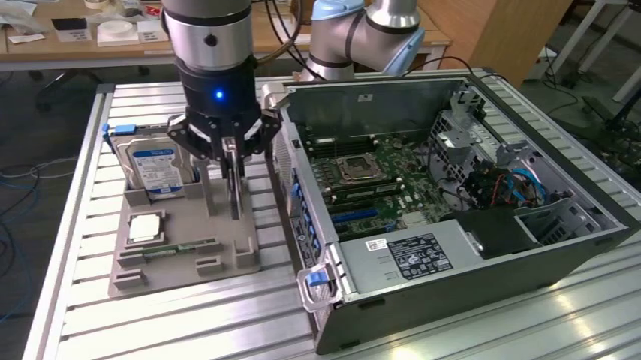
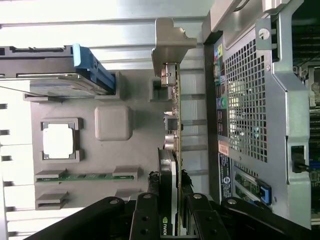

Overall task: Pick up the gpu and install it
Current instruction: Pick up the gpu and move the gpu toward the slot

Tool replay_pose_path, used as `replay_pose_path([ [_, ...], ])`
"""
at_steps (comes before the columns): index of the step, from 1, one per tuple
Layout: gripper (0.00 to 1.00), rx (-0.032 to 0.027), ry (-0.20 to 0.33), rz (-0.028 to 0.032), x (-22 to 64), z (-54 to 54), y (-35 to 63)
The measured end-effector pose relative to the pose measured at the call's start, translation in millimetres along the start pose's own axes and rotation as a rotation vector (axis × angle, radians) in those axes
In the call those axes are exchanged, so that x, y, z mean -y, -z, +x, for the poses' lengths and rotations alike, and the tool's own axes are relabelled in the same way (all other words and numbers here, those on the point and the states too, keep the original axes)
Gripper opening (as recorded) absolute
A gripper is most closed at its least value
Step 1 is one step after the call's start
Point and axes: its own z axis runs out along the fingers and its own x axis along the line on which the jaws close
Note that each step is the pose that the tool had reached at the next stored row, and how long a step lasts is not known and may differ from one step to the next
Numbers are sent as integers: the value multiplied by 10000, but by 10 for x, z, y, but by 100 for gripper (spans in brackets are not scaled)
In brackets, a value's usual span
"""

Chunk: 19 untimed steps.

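Note:
The gpu [image 1: 236, 189] is a thin dark card standing on edge above the grey fixture block [image 1: 230, 259]. In the wrist view the gpu [image 2: 173, 125] appears edge-on, with its metal end bracket [image 2: 170, 42] at the far end. My gripper [image 1: 230, 150] hangs straight down over it, shut on the card's upper edge. In the wrist view my gripper [image 2: 169, 192] has one black finger [image 2: 151, 187] pressed against each face. I cannot tell whether the card's lower edge still rests in the block's slot.
On the block are a silver hard drive with a blue label [image 1: 155, 169], a processor chip [image 1: 145, 225] and a green memory stick [image 1: 180, 247]. The open computer case [image 1: 561, 247] lies to the exterior view's right, with its motherboard [image 1: 376, 184] exposed. The case's perforated rear panel [image 2: 245, 110] is close beside the card.

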Motion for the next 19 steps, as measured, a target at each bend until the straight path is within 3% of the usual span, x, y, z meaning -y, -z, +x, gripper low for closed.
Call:
replay_pose_path([
  [11, 27, 0, 0, 0, -9, -5, 195],
  [19, 27, 0, 0, 0, -9, -5, 202],
])
